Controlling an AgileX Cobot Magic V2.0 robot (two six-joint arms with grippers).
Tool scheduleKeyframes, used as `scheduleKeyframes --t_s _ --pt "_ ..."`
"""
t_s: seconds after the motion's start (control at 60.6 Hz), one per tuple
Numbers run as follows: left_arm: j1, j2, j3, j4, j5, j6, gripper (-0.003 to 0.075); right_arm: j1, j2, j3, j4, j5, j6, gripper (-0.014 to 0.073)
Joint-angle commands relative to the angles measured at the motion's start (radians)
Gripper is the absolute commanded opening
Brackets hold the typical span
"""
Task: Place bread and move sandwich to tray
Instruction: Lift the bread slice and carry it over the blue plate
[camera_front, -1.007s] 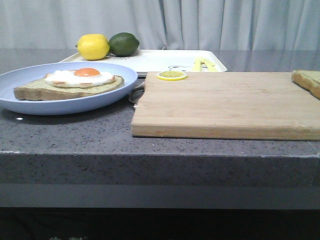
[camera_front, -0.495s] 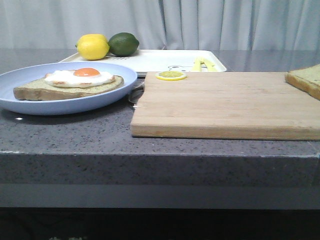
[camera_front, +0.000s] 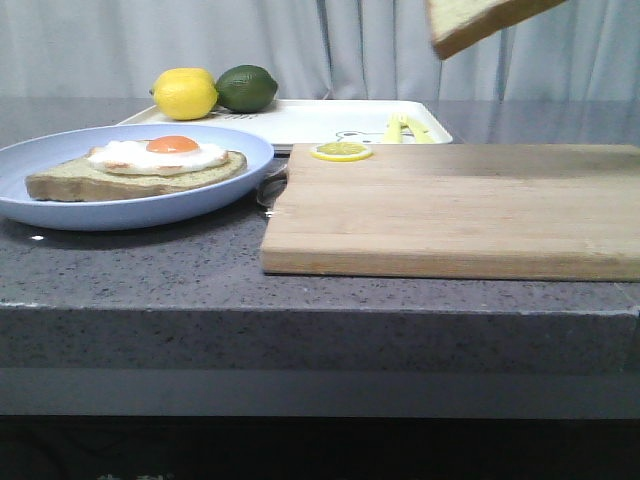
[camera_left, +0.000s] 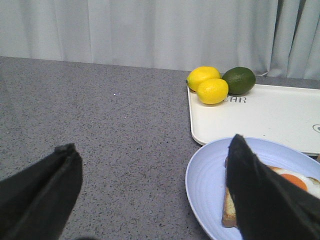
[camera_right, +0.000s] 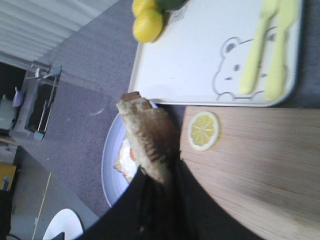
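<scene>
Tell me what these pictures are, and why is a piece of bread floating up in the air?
It's a robot with two arms, and each arm ends in a pincher called a gripper. One picture looks forward over the table; the other two come from little cameras on the robot's wrists.

The bread isn't floating. The right gripper is pinching it and holding it up high; the arm is just outside the front picture.

The left gripper is open and holds nothing. Its dark fingers hover near the blue plate.

On that plate lies the sandwich with a fried egg. There's also a wooden cutting board with a lemon slice, and a white tray with two lemons and a lime.
</scene>
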Motion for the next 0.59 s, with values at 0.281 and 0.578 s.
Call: scheduleKeyframes --t_s 0.281,0.578 --pt "-0.006 0.006 -0.038 -0.002 -0.082 -0.008 0.0587 0.551 0.073 -0.034 0.341 -0.417 0.014 -0.0060" --pt "-0.006 0.006 -0.038 -0.002 -0.082 -0.008 0.0587 0.702 0.212 -0.034 0.441 -0.681 0.014 -0.0060"
